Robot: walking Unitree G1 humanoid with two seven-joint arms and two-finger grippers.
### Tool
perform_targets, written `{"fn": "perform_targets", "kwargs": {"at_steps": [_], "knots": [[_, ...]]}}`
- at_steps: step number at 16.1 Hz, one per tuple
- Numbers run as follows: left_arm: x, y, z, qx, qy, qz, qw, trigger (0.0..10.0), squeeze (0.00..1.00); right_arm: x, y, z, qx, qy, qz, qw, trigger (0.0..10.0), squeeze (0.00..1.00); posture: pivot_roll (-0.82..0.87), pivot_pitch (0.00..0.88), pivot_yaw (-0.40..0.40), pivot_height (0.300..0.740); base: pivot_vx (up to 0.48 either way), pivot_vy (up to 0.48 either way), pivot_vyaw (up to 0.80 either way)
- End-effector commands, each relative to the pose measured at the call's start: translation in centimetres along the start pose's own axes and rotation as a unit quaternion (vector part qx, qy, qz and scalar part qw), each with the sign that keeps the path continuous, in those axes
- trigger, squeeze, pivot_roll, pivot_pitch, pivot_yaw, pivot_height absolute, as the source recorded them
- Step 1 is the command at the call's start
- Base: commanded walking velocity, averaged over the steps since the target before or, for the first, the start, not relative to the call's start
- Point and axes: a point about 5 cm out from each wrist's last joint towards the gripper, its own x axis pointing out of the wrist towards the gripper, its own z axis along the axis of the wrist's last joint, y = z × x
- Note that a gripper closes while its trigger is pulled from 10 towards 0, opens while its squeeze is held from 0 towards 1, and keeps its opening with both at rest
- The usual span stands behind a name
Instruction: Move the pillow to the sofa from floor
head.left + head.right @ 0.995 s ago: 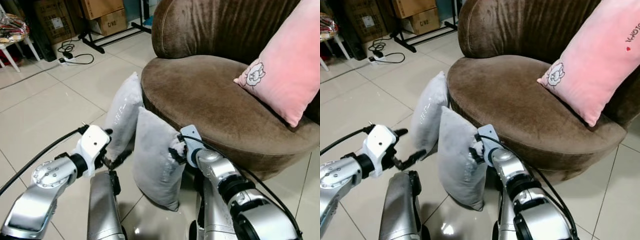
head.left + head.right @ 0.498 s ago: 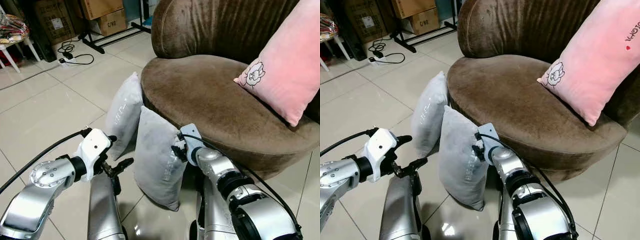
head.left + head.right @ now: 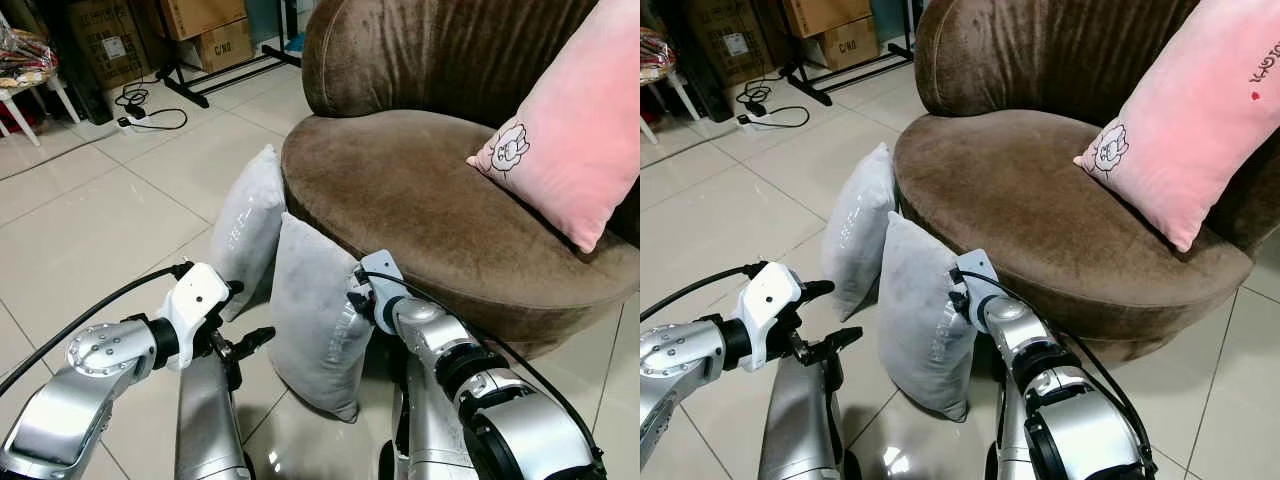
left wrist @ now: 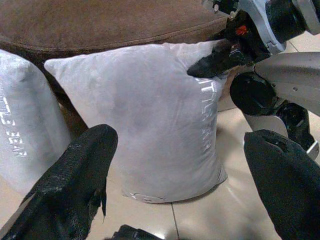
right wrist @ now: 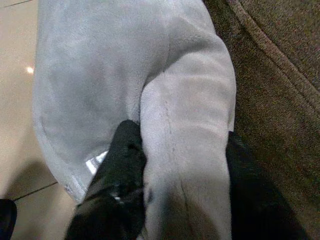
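My right fingers (image 5: 125, 165) pinch the near grey pillow (image 3: 315, 315) by its top corner, where it leans on the sofa (image 3: 420, 190), while my left fingers (image 4: 80, 170) hover wide open, empty, for support.

Two pillows (image 3: 318, 310) against sofa (image 3: 420, 190) front

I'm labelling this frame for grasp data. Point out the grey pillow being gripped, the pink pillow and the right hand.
near grey pillow (image 3: 315, 320), left eye view, middle of its face.
pink pillow (image 3: 580, 140), left eye view, centre of its front.
right hand (image 5: 175, 170), right wrist view, pillow fold pinched between its fingers.
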Motion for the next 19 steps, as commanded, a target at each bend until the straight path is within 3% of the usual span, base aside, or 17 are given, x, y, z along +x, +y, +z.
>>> {"fn": "perform_targets", "kwargs": {"at_steps": [1, 5, 10, 13, 15, 17, 18, 19], "knots": [[-0.1, 0.0, 0.3, 0.01, 0.0, 0.002, 1.0, 10.0, 0.4, 0.0, -0.1, 0.6, -0.005, -0.003, 0.001, 1.0, 0.0, 0.0, -0.05, 0.0, 0.047, 0.42, 0.0, 0.0, 0.0], [0.5, 0.2, 0.5, 0.01, -0.007, 0.009, 1.0, 10.0, 0.4, -0.1, -0.5, 1.0, -0.01, -0.011, 0.006, 1.0, 0.0, 0.0, -0.06, 0.0, 0.036, 0.42, 0.0, 0.0, 0.0], [0.5, 0.5, 1.3, 0.01, -0.034, 0.035, 0.999, 10.0, 0.39, -1.2, -0.8, 3.2, 0.065, -0.094, 0.083, 0.99, 0.0, 0.0, -0.07, 0.0, 0.02, 0.42, 0.0, 0.0, 0.0], [0.4, 1.1, 1.9, 0.015, -0.05, 0.06, 0.997, 10.0, 0.39, -3.7, -1.8, 6.2, 0.125, -0.174, 0.113, 0.97, 0.0, 0.0, -0.08, 0.0, 0.015, 0.42, 0.0, 0.0, 0.0], [0.3, 1.5, 2.5, 0.009, -0.07, 0.078, 0.994, 10.0, 0.39, -7.3, -4.0, 10.4, 0.206, -0.274, 0.103, 0.934, 0.0, 0.0, -0.09, 0.0, 0.016, 0.42, 0.0, 0.0, 0.0], [0.3, 2.4, 3.3, 0.003, -0.085, 0.116, 0.99, 10.0, 0.37, -12.9, -8.3, 15.3, 0.281, -0.4, 0.053, 0.871, 0.0, 0.0, -0.1, 0.0, 0.016, 0.42, 0.0, 0.0, 0.0], [0.4, 3.2, 3.5, -0.012, -0.089, 0.15, 0.985, 10.0, 0.24, -15.9, -10.3, 17.2, 0.289, -0.451, 0.027, 0.844, 0.0, 0.0, -0.11, 0.0, 0.018, 0.42, 0.0, 0.0, 0.0], [0.3, 4.2, 3.7, -0.033, -0.092, 0.188, 0.977, 10.0, 0.09, -17.8, -11.2, 18.4, 0.28, -0.48, 0.011, 0.831, 0.0, 0.0, -0.11, 0.0, 0.017, 0.42, 0.0, 0.0, 0.0]]}}
